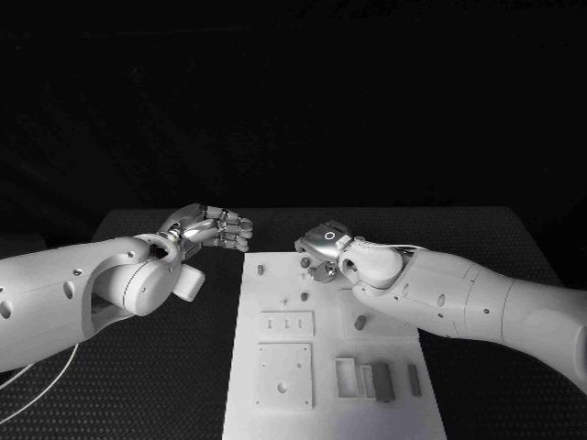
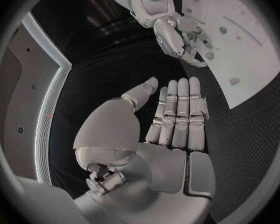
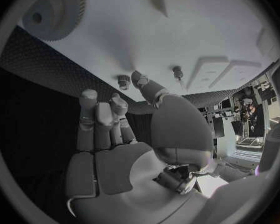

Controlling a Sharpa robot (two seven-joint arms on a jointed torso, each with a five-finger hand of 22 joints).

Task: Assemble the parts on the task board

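white task board (image 1: 323, 367) lies mid-bench, small parts (image 1: 383, 380) resting in its near slots and pegs (image 1: 359, 322) standing farther up. right hand (image 1: 323, 249) is down at its far end, fingers (image 3: 96, 119) loosely curled on nothing; left hand (image 1: 215, 227) just off its far corner, fingers (image 2: 180, 114) straight, together, empty.

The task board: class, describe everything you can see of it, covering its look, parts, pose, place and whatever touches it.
The white rectangular task board lies flat in the middle of the black table, its long side running away from the robot. It looks like smooth, hard plastic. On it are square plates with small holes, rectangular slots, small upright pegs and a toothed gear. The right robot hand is down at its far end beside the pegs; contact cannot be told. The left robot hand stays off its left edge.
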